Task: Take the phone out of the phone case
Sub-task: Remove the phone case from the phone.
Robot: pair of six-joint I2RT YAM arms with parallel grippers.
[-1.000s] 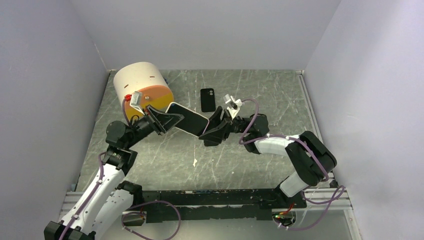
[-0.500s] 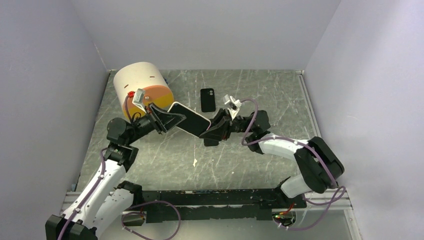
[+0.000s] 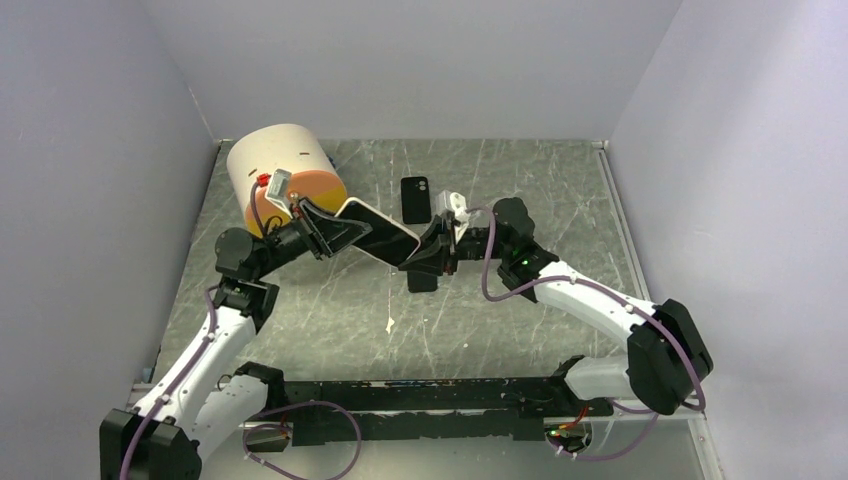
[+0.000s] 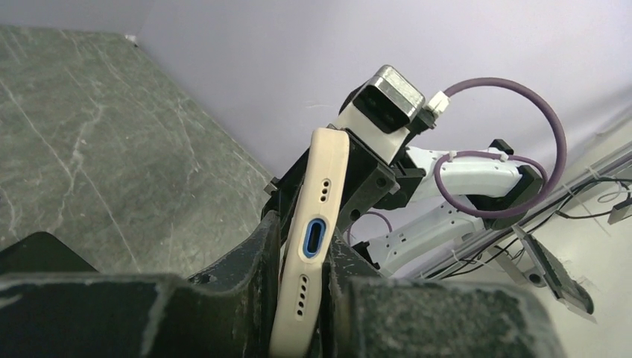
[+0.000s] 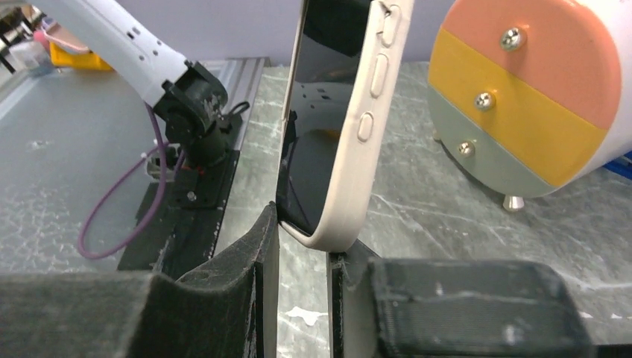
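**A:** Where was the phone (image 5: 317, 127)?

**B:** Seated in its cream phone case (image 5: 365, 127), up in the air off the bench (image 3: 520, 180), slung between the two arms. The left gripper (image 4: 298, 298) was clamped across the charging-port end. The right gripper (image 5: 302, 246) had closed narrowly on the opposite corner, seemingly with one pad on the glass and the other on the case back.

**A:** So how should the peeling go?

**B:** I'd reckon both pinched through phone and case alike, so a plain pull would only tug the lot. Better that the right gripper roll the soft corner lip back off the glass while the left held firm. It should go slowly, lest the phone drop. Beyond the right gripper lay a black slab (image 3: 416, 200) on the bench, and behind the left gripper stood a drum (image 3: 285, 170).
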